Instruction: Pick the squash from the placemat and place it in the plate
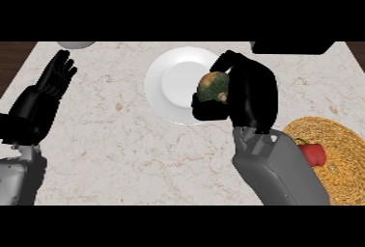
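Pale marble table with a plate and a woven placemat

The table [121, 144] has a cream, marble-like top veined in light brown, and it fills most of the head view. Dark wood [14, 53] shows past its far left corner. A round white plate [164, 82] lies on the table toward the far side, near the middle. A yellow woven placemat [342, 140] lies at the right edge, nearer than the plate and apart from it. At the far edge, a pale grey rounded thing [75, 44] shows on the left and a black thing [292, 47] on the right, both cut off by the view.
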### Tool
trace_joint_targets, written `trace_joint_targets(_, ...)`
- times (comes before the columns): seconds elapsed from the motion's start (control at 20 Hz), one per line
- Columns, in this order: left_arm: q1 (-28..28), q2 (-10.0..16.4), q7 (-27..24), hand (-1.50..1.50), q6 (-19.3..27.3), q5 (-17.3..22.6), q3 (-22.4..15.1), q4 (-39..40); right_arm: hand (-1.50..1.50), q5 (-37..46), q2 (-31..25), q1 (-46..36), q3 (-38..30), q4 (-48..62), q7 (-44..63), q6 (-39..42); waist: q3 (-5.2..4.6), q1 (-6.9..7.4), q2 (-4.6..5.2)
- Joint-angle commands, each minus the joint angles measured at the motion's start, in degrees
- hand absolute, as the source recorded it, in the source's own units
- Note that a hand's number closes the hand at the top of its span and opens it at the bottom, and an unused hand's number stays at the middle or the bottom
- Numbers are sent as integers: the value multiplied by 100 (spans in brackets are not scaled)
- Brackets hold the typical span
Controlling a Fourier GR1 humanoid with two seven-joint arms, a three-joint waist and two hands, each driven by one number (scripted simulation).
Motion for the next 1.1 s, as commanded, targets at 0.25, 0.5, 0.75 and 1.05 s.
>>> trace_joint_targets(0.25, -264, -163, 229, 0, 48, -112, -143, 27, 150, -764, 237, -1874, -173, 3117, -35, -1470, 2, 152, 32)
trace_joint_targets(0.5, -94, -202, 84, 0, 85, -253, -177, -98, 150, -897, 239, -2303, -635, 4882, -884, -1924, 3, 167, 48)
trace_joint_targets(0.75, -343, -178, 2, 0, -75, -121, -107, 119, 150, -1287, 240, -2878, -656, 6189, -1453, -2017, 2, 243, 87)
trace_joint_targets(1.05, -378, -347, 126, 0, 28, -252, -309, -31, -150, -2011, 241, -2827, -1177, 6973, -2013, -3158, 9, 379, 138)
